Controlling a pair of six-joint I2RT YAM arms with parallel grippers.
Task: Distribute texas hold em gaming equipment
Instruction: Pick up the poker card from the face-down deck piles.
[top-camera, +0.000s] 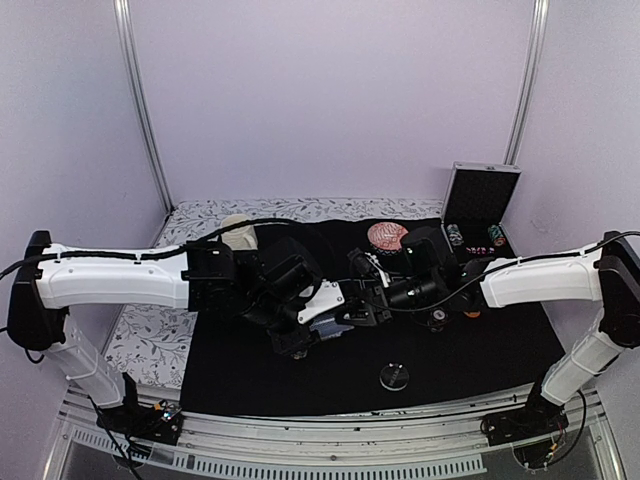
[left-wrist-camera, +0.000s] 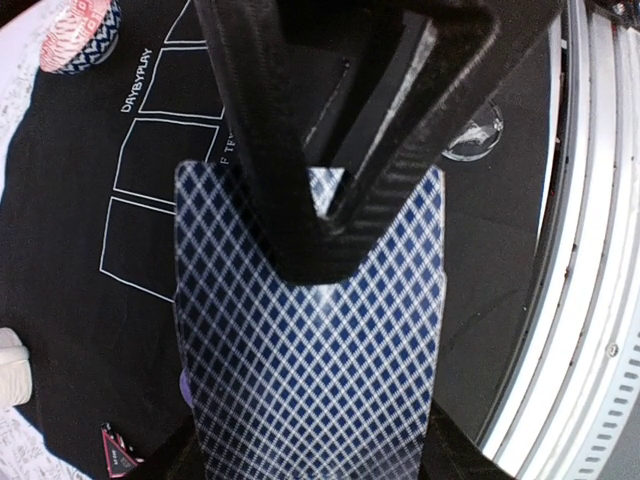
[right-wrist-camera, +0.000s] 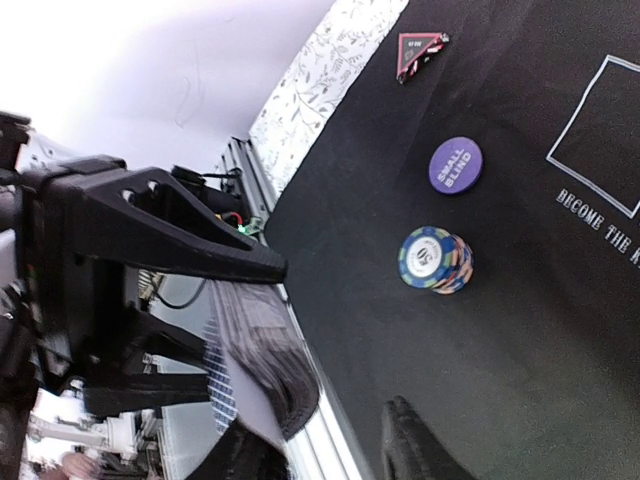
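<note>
My left gripper (top-camera: 316, 326) is shut on a deck of cards (top-camera: 328, 330) with blue-diamond backs and holds it above the black mat; the deck (left-wrist-camera: 310, 350) fills the left wrist view. My right gripper (top-camera: 362, 298) is open, and one black finger (left-wrist-camera: 300, 200) lies over the deck's top. In the right wrist view the fanned deck edge (right-wrist-camera: 262, 365) sits by my right gripper (right-wrist-camera: 325, 452). A striped chip stack (right-wrist-camera: 435, 260), a purple disc (right-wrist-camera: 455, 165) and a red-edged triangle (right-wrist-camera: 420, 52) lie on the mat. A clear disc (top-camera: 394, 377) lies near the front.
A red patterned bowl (top-camera: 387, 236) and a cream mug (top-camera: 238, 232) stand at the back of the black mat (top-camera: 480, 350). An open metal case (top-camera: 480, 195) stands at the back right with two chip stacks (top-camera: 455, 235) before it. An orange disc (top-camera: 472, 312) lies under the right arm.
</note>
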